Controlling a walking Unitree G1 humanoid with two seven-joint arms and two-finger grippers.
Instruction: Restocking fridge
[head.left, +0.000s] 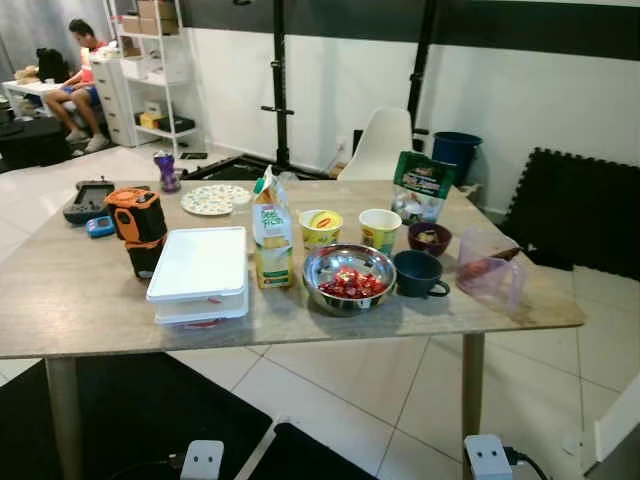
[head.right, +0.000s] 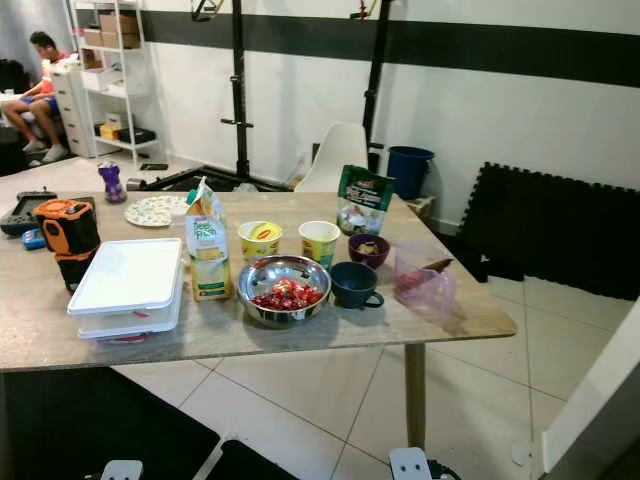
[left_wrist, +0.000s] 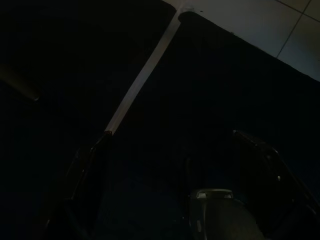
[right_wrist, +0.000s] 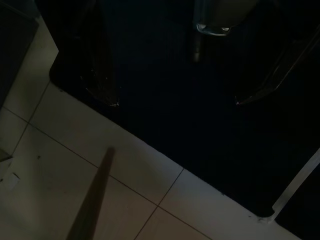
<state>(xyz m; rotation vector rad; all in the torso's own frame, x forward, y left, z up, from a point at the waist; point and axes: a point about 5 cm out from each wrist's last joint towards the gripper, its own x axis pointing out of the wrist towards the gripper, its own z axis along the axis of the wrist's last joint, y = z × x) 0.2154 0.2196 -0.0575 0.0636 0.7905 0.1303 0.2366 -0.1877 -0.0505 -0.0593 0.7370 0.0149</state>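
Fingers (right_wrist: 102, 75) of both arms hang spread and empty over dark mat, far below the tabletop (head.left: 90, 300) ahead, where juice carton (head.left: 271, 240) and food wait; approaching comes first, then a reach.

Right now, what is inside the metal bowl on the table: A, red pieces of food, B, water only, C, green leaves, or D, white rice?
A: the metal bowl, standing between the juice carton and the dark mug, holds red pieces.
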